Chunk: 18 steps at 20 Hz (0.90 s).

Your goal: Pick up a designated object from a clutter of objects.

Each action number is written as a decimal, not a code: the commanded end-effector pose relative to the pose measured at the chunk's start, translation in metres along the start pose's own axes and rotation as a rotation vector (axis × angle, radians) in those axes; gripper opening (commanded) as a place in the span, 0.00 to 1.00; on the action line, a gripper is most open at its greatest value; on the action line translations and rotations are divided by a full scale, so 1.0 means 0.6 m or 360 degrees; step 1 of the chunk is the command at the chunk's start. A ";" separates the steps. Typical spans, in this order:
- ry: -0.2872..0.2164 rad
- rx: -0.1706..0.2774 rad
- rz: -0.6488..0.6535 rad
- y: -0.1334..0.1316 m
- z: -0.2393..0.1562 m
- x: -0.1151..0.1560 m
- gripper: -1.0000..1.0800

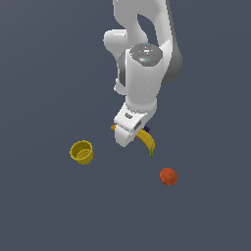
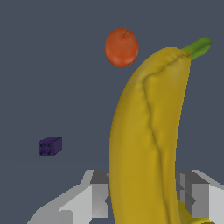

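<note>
Between gripper (image 2: 151, 194) fingers | banana (image 2: 148, 131) | clenched on it

Wrist view: yellow banana (image 2: 146, 140) fills the frame lengthwise, green stem tip at the far end, its near end sitting between the two grey fingers (image 2: 98, 197) of the gripper (image 2: 146, 199), which press close on both sides. Orange-red ball (image 2: 121, 47) lies on the dark grey floor (image 2: 48, 70) beyond the banana, near the stem tip but apart from it. Small dark purple cube (image 2: 50, 146) sits alone off to the side, well apart from both.
</note>
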<state>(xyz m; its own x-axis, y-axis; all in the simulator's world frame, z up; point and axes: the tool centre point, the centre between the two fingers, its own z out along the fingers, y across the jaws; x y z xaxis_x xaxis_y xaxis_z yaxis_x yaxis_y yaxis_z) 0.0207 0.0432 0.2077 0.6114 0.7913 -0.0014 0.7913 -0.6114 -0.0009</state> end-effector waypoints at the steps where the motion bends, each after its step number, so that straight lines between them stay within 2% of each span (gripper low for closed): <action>1: 0.0001 -0.0002 0.0000 -0.011 -0.049 0.002 0.00; 10: 0.0002 -0.0001 0.0002 -0.036 -0.184 0.010 0.00; 18: 0.0002 -0.0001 0.0004 -0.045 -0.244 0.015 0.00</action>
<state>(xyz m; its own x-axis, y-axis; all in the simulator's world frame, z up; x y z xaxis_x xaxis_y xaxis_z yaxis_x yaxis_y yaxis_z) 0.0053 0.0662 0.3484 0.6130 0.7901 -0.0004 0.7901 -0.6130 -0.0008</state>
